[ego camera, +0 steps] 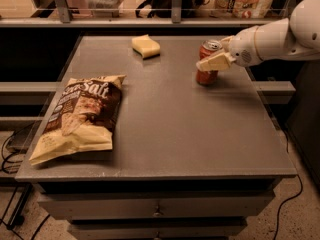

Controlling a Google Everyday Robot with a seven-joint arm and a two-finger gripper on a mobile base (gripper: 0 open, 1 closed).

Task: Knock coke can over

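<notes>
The coke can (206, 76), red with a silver top, stands near the table's far right edge, upright. My gripper (215, 62) reaches in from the right on the white arm (280, 34). It lies across the can's upper front, touching it. Part of the can's middle is hidden behind the gripper.
A large chip bag (80, 116) lies flat at the left front of the grey table (175, 134). A yellow sponge (145, 46) sits at the far middle. A railing and shelves with packages run behind the table. Drawers are under its front edge.
</notes>
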